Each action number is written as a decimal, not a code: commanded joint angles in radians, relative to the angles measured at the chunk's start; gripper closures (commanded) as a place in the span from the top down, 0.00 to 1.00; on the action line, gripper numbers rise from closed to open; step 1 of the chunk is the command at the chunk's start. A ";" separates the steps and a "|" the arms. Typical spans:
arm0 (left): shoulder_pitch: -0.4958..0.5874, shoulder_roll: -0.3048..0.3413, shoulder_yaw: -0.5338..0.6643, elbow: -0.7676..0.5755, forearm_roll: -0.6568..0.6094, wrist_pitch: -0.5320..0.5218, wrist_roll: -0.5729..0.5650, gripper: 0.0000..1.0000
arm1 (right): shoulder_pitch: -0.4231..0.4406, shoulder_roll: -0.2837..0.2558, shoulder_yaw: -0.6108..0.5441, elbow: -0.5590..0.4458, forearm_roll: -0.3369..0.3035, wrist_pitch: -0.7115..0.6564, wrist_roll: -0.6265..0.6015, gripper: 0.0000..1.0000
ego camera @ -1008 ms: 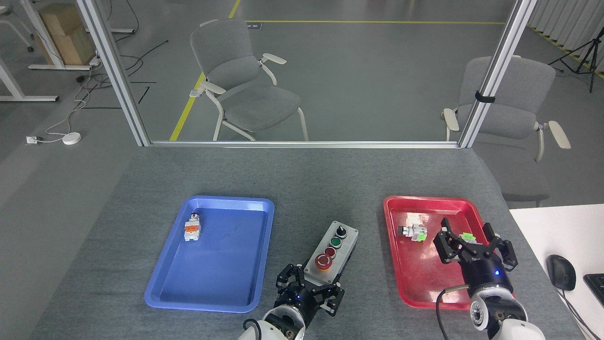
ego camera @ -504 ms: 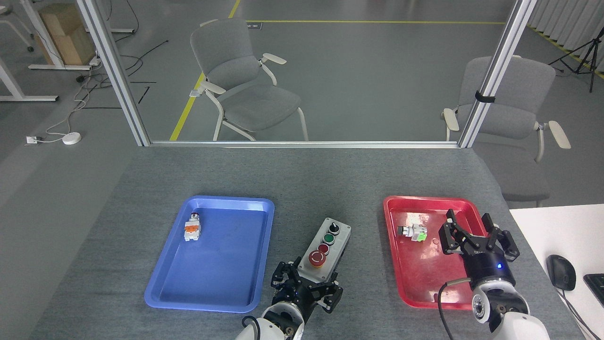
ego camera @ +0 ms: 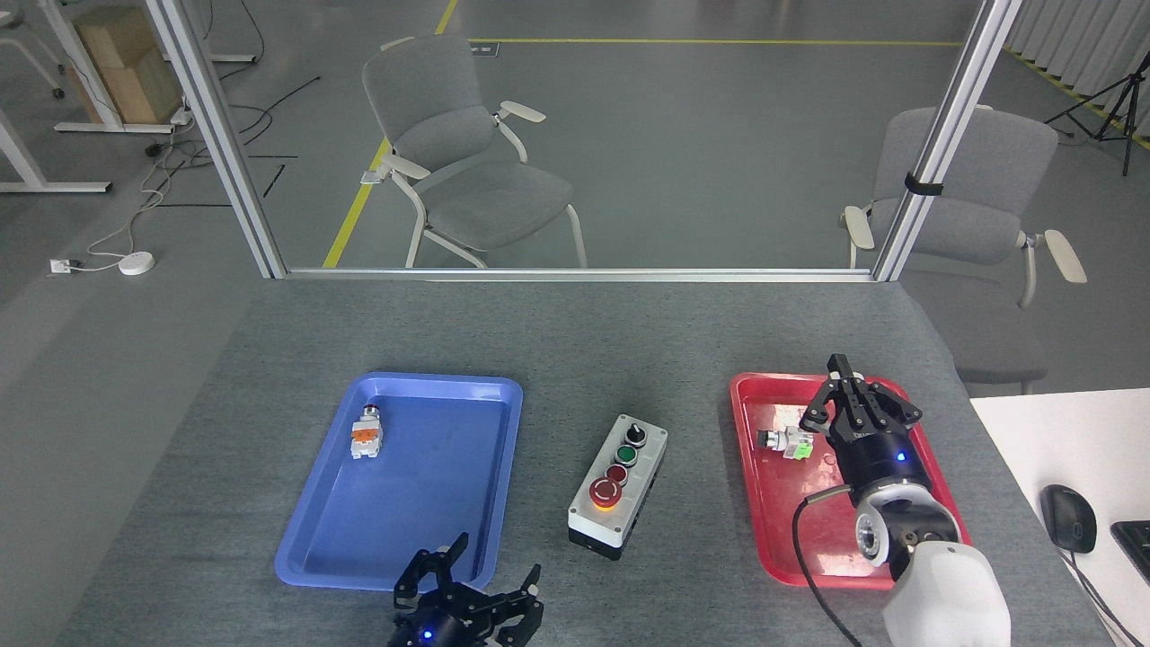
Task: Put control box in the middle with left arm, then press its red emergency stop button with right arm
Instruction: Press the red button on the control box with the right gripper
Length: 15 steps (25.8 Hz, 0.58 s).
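The control box, light grey on a black base, lies on the bare grey cloth of the middle, between the two trays. Its red emergency stop button with a yellow collar is at the near end of the button row. My left gripper is at the bottom edge, below and left of the box, open and apart from it with nothing between its fingers. My right gripper hovers over the red tray, right of the box, with its fingers drawn together to a point, holding nothing.
A blue tray left of the box holds a small switch part. Another switch part lies in the red tray beside my right gripper. A white desk with a black mouse stands at the right. Frame posts and chairs are beyond the far edge.
My left gripper let go of the control box and drew back down and left. My right gripper shut its fingers and moved up and left over the red tray.
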 commanded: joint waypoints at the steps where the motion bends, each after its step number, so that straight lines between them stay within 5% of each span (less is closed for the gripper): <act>1: 0.063 0.037 0.172 -0.071 0.012 -0.088 0.002 0.98 | -0.084 0.028 0.176 0.090 -0.008 0.000 -0.004 0.00; 7: 0.046 0.023 0.438 -0.070 0.041 -0.198 0.005 0.98 | -0.136 0.128 0.412 0.213 -0.009 -0.007 -0.011 0.00; 15: -0.013 0.021 0.547 -0.065 0.113 -0.198 0.018 0.98 | -0.103 0.151 0.443 0.225 -0.008 -0.076 -0.007 0.00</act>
